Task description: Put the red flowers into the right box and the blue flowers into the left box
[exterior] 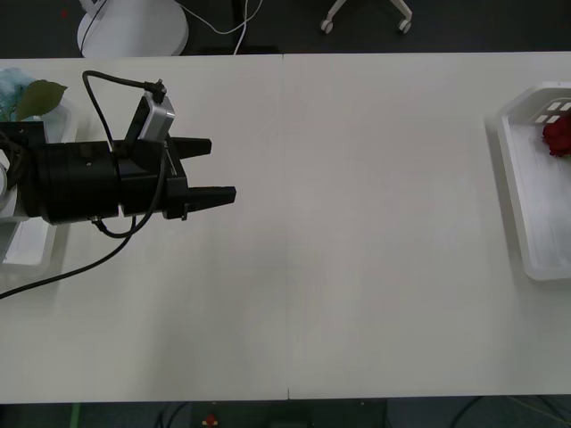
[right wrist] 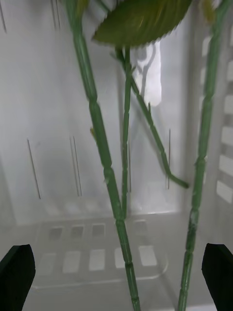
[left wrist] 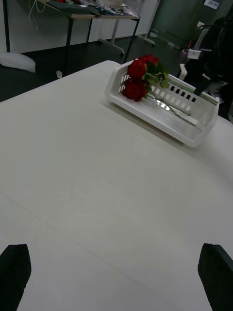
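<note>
L gripper [exterior: 219, 169] hangs w/ fingers spread, holding nothing, near the desk's left edge by the left box [exterior: 27, 241] w/ blue flowers [exterior: 13, 89], while R gripper [right wrist: 116, 277], likewise spread, hovers over red flowers [left wrist: 138, 80] in the right box [exterior: 526, 196] at the right edge, so sorting looks about done.

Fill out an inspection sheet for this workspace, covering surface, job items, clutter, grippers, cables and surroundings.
Surface: white table, seam down its middle.
Job items: red flowers lie in the right box; their green stems show close up. Blue flowers in the left box.
Clutter: nothing seen.
Grippers: left gripper open over the table beside the left box; right gripper open over the stems in the right box.
Cables: black cable loops over the left wrist.
Surroundings: chair base, dark floor.
</note>
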{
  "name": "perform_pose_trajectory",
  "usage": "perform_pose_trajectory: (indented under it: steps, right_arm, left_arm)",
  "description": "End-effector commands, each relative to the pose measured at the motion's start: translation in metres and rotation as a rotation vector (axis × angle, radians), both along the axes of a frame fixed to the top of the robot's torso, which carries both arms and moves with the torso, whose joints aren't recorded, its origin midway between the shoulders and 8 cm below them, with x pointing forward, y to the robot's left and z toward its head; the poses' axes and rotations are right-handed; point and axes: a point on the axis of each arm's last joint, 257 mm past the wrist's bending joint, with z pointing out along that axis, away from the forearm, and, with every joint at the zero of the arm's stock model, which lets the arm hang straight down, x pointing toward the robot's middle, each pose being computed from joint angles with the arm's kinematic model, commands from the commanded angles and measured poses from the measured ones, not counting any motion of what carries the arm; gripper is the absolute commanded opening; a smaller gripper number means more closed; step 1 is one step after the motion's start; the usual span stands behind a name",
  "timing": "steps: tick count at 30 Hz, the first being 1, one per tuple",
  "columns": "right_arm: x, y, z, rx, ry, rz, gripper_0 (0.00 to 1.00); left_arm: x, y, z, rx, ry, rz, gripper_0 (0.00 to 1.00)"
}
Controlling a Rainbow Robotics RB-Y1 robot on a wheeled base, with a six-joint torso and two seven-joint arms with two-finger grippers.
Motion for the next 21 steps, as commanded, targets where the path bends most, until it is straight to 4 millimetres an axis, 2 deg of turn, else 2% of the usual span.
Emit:
perform_pose_trajectory:
  steps: [1, 3, 6, 9, 11, 12, 14, 15, 16, 19, 21]
  right_arm:
    - [0.008, -0.032, 0.064, -0.035, -0.137, -0.01, 1.0]
    - [0.012, -0.032, 0.079, -0.046, -0.178, 0.039, 1.0]
    - [0.024, -0.015, 0.097, -0.079, -0.239, 0.187, 1.0]
    - [0.039, 0.026, 0.106, -0.094, -0.278, 0.355, 1.0]
    - [0.047, 0.063, 0.11, -0.108, -0.302, 0.502, 1.0]
    - [0.05, 0.074, 0.111, -0.117, -0.311, 0.546, 1.0]
    - [0.059, 0.123, 0.113, -0.143, -0.346, 0.706, 1.0]
    - [0.06, 0.137, 0.113, -0.145, -0.355, 0.745, 1.0]
    - [0.062, 0.16, 0.11, -0.152, -0.369, 0.812, 1.0]
    - [0.058, 0.226, 0.104, -0.136, -0.399, 0.995, 1.0]
    - [0.053, 0.255, 0.101, -0.16, -0.409, 1.098, 1.0]
  left_arm:
    - [-0.008, 0.002, -0.007, -0.003, 0.059, 0.001, 1.0]
    - [-0.008, 0.002, -0.007, -0.003, 0.059, 0.001, 1.0]
    - [-0.008, 0.002, -0.007, -0.003, 0.059, 0.001, 1.0]
    - [-0.008, 0.002, -0.007, -0.003, 0.059, 0.001, 1.0]
    - [-0.008, 0.002, -0.007, -0.003, 0.059, 0.001, 1.0]
    - [-0.008, 0.002, -0.007, -0.003, 0.059, 0.001, 1.0]
    - [-0.008, 0.002, -0.007, -0.003, 0.059, 0.001, 1.0]
    - [-0.008, 0.002, -0.007, -0.003, 0.059, 0.001, 1.0]
    - [-0.008, 0.002, -0.007, -0.003, 0.059, 0.001, 1.0]
    - [-0.008, 0.002, -0.007, -0.003, 0.059, 0.001, 1.0]
    - [-0.008, 0.002, -0.007, -0.003, 0.059, 0.001, 1.0]
